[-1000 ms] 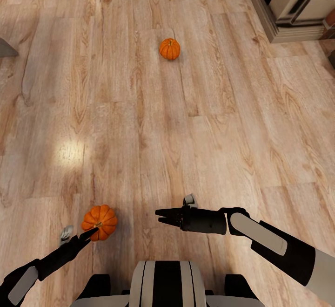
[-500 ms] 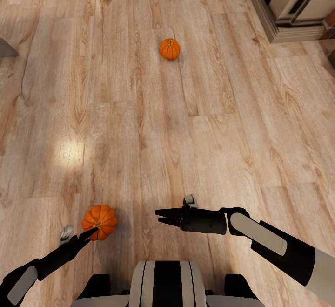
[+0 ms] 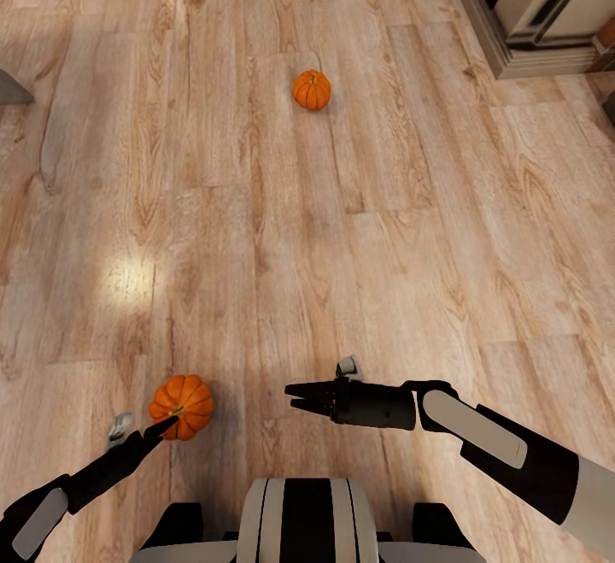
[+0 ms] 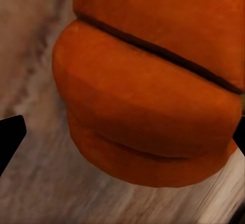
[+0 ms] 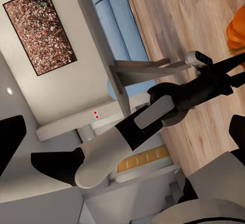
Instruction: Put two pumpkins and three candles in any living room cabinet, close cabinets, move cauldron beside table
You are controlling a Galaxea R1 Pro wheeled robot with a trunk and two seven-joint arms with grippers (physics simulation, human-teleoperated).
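One orange ribbed pumpkin lies on the wooden floor; another is held in my left gripper. The near pumpkin (image 3: 183, 401) is just in front of my base at the left; the far pumpkin (image 3: 312, 90) lies farther out, toward the middle. My left gripper (image 3: 167, 426) is low at the near pumpkin's near side, holding it. In the left wrist view that pumpkin (image 4: 148, 96) looms between the dark fingertips (image 4: 11, 136), which stand wide apart. My right gripper (image 3: 292, 396) hovers open and empty to the right of the near pumpkin, pointing left. The right wrist view looks across at my left arm (image 5: 153, 112) and a sliver of pumpkin (image 5: 238, 27).
A pale carved furniture base (image 3: 534, 29) stands at the far right. A grey corner (image 3: 12, 89) pokes in at the left edge. A blue sofa (image 5: 109, 15) and a framed picture (image 5: 40, 30) appear in the right wrist view. Open plank floor (image 3: 256, 230) lies between the pumpkins.
The left arm has sunk very slightly beside the near pumpkin. The near pumpkin has shifted very slightly with the left gripper; the right arm, the far pumpkin and the camera have stayed put.
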